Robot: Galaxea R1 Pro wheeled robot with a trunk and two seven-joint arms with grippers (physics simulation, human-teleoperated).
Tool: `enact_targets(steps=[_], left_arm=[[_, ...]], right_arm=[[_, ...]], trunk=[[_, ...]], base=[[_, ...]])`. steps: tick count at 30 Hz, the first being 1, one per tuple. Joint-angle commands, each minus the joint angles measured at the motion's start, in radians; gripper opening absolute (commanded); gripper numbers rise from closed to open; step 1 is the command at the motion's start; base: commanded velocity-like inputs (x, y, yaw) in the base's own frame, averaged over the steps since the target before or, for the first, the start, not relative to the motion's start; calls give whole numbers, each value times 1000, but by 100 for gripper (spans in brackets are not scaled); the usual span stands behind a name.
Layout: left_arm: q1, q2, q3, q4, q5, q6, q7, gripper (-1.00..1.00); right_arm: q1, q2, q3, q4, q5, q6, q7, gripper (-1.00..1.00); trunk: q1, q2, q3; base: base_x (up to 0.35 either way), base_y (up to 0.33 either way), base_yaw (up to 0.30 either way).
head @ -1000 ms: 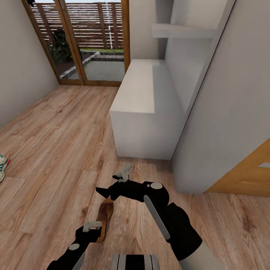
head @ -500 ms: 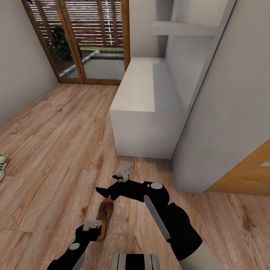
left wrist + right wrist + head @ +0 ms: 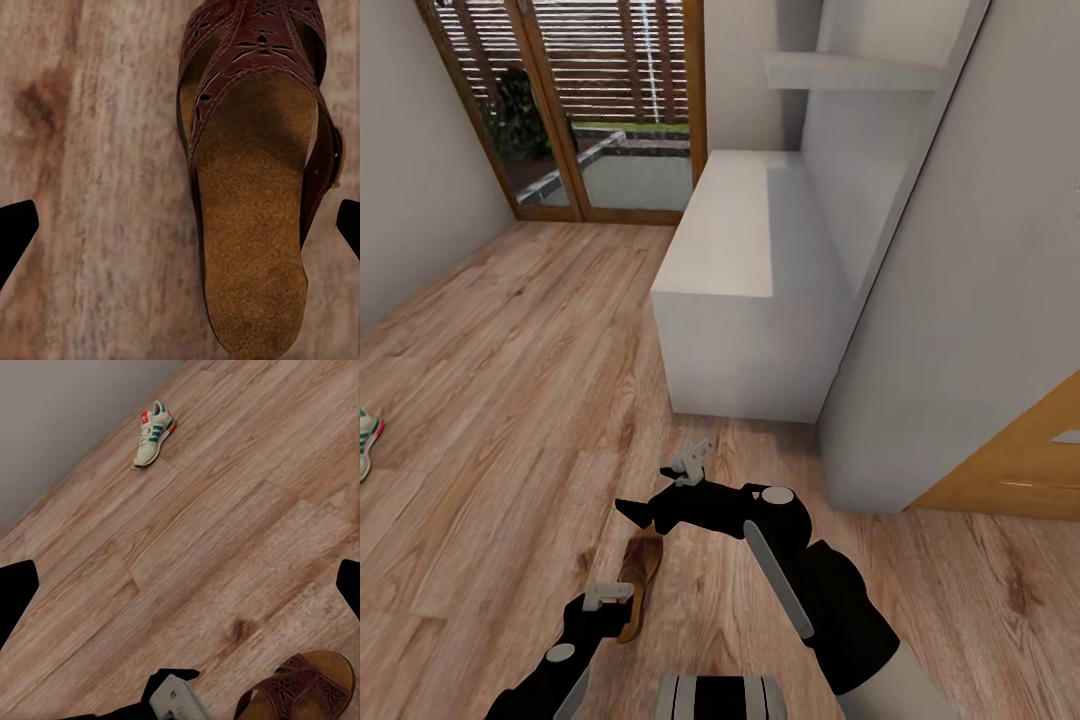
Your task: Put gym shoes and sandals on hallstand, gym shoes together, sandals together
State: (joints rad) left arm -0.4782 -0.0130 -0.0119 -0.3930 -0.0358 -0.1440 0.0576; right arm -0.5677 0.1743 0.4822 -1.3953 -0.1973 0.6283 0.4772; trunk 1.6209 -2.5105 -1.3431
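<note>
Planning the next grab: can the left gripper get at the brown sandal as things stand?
Probably yes. The left gripper hangs open right over the sandal, which lies flat on bare floor with nothing around it, though it sits off-centre between the fingertips.

Both arms (image 3: 810, 580) are matte black with pale grey joint caps, brackets and a grey strip.

Gym shoe (image 3: 154, 433) and sandal (image 3: 300, 688) on the corridor floor (image 3: 225, 532)
The shoe lies near the grey wall (image 3: 60, 420), well apart from the sandal.
</note>
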Motion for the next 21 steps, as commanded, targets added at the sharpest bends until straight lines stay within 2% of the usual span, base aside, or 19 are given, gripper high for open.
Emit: enact_targets(steps=[1,14,21], left_arm=[[0,0,-1,0,-4,-3,5,100],[1,1,-2,-5,-4,-3,5,100],[0,3,-2,-6,-4,-3,5,100]], right_arm=[[-1,0,-1,-1,-5,7,0,100],[0,0,-1,-1,-5,7,0,100],[0,0,-1,-1,-5,7,0,100]], trunk=[[0,0,-1],[0,0,-1],[3,-2,-28]], base=[[0,0,-73],[0,0,-135],[0,0,-20]])
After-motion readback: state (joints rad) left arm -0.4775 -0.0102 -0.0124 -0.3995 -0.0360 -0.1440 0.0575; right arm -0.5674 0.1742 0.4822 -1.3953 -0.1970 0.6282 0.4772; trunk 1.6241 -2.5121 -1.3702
